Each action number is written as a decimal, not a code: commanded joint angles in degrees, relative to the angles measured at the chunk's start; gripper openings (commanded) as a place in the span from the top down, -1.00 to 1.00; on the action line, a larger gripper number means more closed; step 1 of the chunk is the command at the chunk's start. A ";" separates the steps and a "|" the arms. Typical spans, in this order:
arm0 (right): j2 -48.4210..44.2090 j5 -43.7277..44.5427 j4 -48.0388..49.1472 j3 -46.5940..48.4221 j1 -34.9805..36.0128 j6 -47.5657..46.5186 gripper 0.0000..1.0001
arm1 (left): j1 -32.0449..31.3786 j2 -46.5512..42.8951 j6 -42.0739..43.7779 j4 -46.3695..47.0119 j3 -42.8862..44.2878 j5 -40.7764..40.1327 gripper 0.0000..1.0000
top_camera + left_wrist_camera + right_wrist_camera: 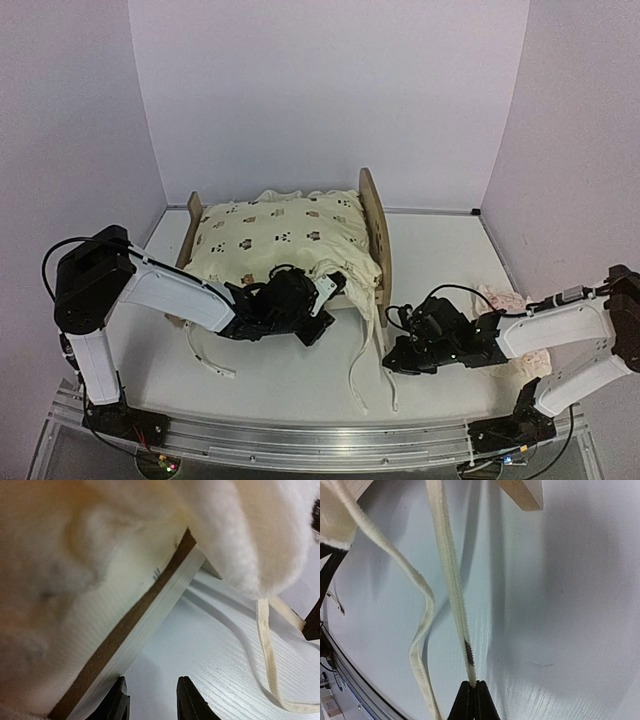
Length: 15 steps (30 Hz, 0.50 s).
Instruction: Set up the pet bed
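The pet bed [376, 228] is a light-wood frame with its rounded headboard on the right and its flat footboard [191, 226] on the left. The cream animal-print cushion [280, 240] lies on it and hides the mattress base. My left gripper [318, 306] is open at the bed's near side. In the left wrist view one of its fingers [119, 704] is against the bed's side rail [150, 615], with nothing between the jaws. My right gripper [393, 357] is shut on a cream tie [451, 585] of the cushion, low by the table.
A small pink ruffled pillow [506, 300] lies on the table behind my right arm. A second tie [419, 635] trails loose beside the held one, and another tie [205, 358] lies at the front left. A bed leg [522, 492] stands just above the ties.
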 commanded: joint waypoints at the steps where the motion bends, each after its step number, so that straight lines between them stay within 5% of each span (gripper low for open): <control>1: 1.99 -3.18 -2.14 0.77 1.14 1.68 1.00 | -0.16 -5.52 -4.71 -4.69 0.41 0.85 0.30; 15: 6.64 -1.37 0.49 -2.48 1.11 3.17 0.71 | -10.27 -5.00 -11.42 -16.27 3.17 1.29 0.05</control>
